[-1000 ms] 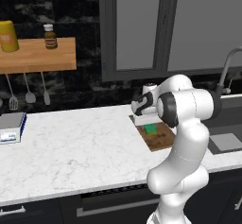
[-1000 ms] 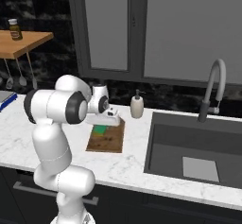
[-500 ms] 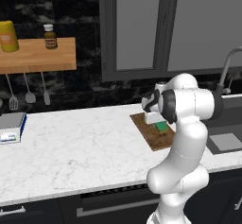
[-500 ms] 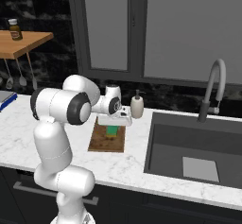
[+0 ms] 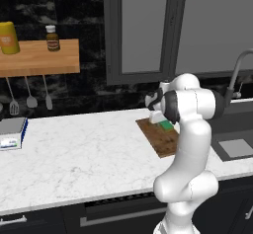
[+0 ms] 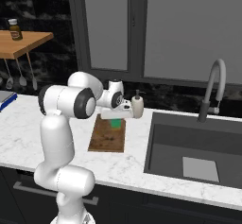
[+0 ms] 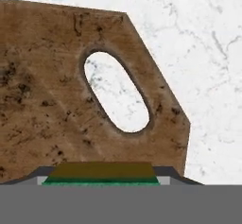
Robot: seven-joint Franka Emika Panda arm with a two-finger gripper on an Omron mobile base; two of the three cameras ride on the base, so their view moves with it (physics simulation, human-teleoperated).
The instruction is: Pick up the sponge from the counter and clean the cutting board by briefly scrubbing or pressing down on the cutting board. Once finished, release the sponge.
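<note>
Over the cutting board [image 6: 108, 135], near its far end with the oval handle hole, my gripper [image 6: 116, 118] is clamped on the sponge [image 6: 116, 123]. Open counter [image 5: 84, 154] lies left; the sink [image 6: 194, 147] sits right. I see the board's long axis running front to back, a soap dispenser [image 6: 137, 106] just beside my hand.

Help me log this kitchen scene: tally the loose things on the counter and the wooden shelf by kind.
Sponge, held in the tool: 1
Cutting board: 1
Soap dispenser: 1
Grey-and-blue box: 1
Yellow canister: 1
Brown bottle: 1
Total: 6
</note>
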